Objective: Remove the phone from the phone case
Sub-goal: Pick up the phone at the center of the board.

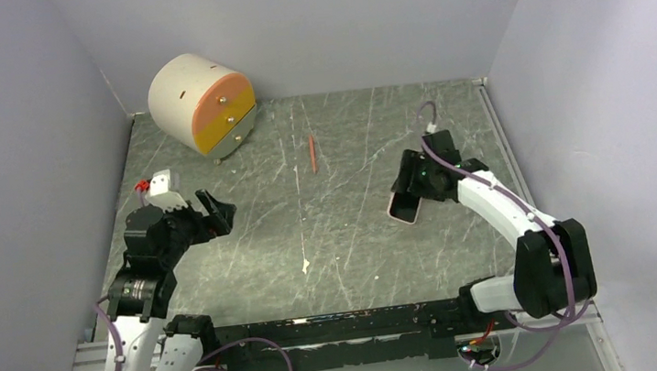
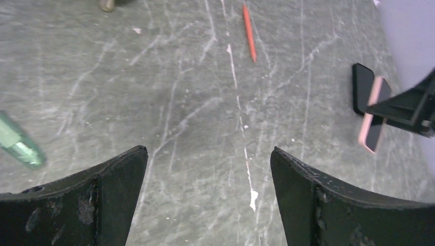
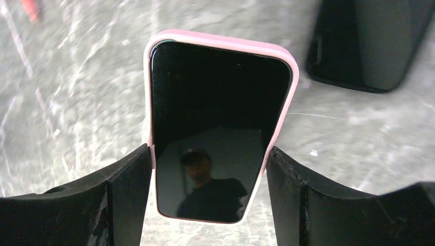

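Now | right gripper (image 3: 209, 151) clasps phone case (image 3: 220, 42) sides (phone (image 3: 215, 102) inside) | left gripper (image 2: 208, 149) released

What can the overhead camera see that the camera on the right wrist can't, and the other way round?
Only overhead: the round white-and-orange box and the left pincer, open and holding nothing. Only the right wrist: a black slab lying past the pink-cased phone, and a figure mirrored in the screen. Both: that phone, clamped at its sides by the right pincer, over the grey table.
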Robot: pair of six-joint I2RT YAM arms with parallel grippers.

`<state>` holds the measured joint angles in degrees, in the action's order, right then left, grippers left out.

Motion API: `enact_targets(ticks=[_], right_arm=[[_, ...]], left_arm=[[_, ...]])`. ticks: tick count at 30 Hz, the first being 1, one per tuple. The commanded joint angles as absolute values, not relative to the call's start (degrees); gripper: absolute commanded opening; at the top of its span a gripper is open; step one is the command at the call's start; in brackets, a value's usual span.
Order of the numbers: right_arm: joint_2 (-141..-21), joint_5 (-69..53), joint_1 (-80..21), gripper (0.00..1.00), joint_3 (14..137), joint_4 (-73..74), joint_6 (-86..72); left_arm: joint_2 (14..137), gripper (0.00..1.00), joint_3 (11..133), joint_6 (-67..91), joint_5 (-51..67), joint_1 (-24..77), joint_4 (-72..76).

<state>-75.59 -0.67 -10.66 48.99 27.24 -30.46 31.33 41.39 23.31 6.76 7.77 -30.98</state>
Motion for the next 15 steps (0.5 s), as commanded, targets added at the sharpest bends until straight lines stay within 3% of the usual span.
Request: enact_targets(ticks=[1,11,15], right_arm=[[-72.4,-2.6,-18.2,0.22,50.2,17.9,-26.3],[-73.7,-4.4,-35.6,0.22,52.1,9.2,-15.7],[-75.8,-5.6,-41.0,0.22,52.9,5.3,-10.8]], left_arm=[[34.0,0.95,43.2,26.6,16.5,8.0,-26.9],[39.9,0.95,43.5,30.7,22.2,8.0,-26.7],[41.5,0.89,40.4,36.1,26.1,8.0,-22.5]])
